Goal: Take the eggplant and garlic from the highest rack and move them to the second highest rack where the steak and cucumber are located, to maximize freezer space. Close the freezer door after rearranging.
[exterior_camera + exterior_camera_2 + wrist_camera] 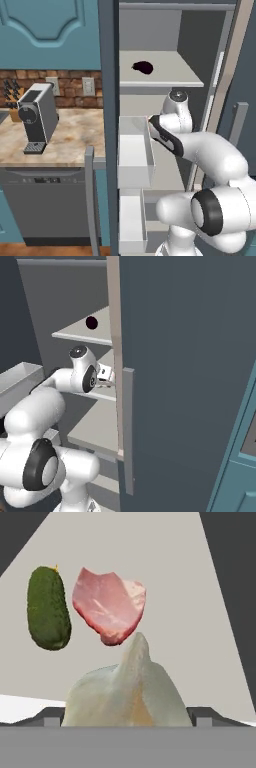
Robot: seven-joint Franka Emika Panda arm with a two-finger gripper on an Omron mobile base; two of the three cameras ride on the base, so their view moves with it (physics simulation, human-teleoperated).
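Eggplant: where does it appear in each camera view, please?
Left base view: upper middle, the eggplant lies on the top rack.
Right base view: upper left, eggplant on that rack.
Hand view: faces another rack, with garlic, steak and cucumber.
Shared landmark: the top rack.
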